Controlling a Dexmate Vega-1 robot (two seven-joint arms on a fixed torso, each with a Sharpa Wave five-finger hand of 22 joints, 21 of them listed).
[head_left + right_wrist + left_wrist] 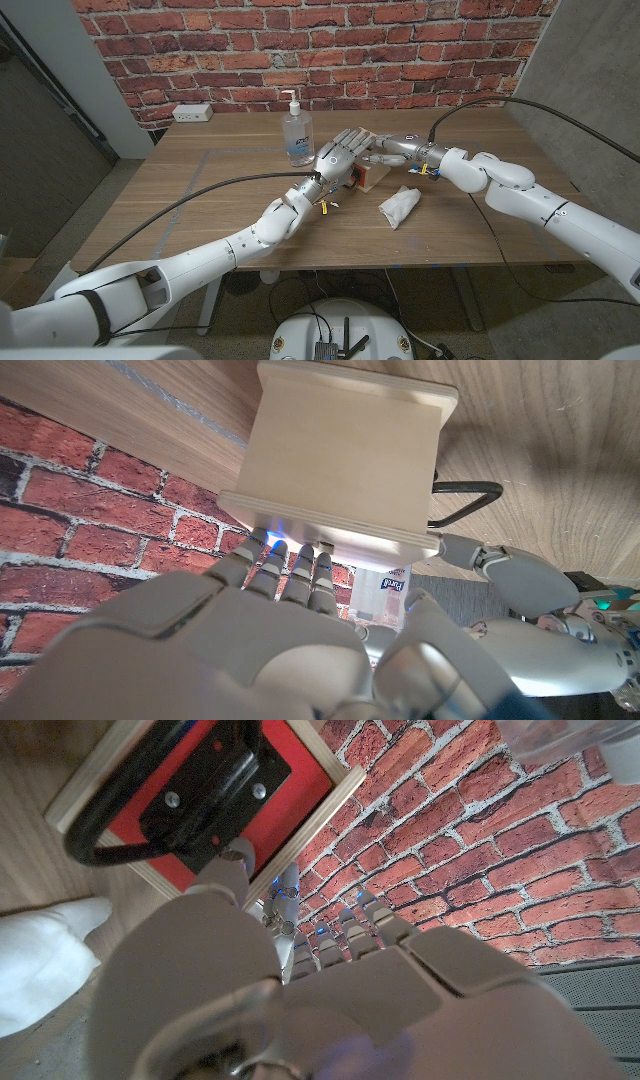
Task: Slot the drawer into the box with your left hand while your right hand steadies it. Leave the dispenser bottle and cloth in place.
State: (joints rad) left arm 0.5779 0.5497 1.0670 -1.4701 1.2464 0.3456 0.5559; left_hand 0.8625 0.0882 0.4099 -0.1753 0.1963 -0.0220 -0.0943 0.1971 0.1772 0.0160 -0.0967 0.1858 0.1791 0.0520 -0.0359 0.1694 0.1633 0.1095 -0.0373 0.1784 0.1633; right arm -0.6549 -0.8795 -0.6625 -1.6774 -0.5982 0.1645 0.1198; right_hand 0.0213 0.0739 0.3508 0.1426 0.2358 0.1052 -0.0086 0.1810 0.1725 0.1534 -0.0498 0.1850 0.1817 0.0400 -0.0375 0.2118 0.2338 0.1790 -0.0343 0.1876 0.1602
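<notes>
The wooden box stands mid-table, and in the right wrist view its plain wooden side faces me. The drawer's red front, with its black handle, sits inside the box's wooden frame. My left hand hovers at the box with fingers spread, and its thumb touches the drawer front below the handle. My right hand reaches in from the other side, its fingertips resting against the box's edge. Neither hand grips anything. The handle and a left-hand finger show past the box.
A clear dispenser bottle stands just behind and left of the box. A crumpled white cloth lies in front of it, toward the table's near edge. A power strip sits at the back left against the brick wall.
</notes>
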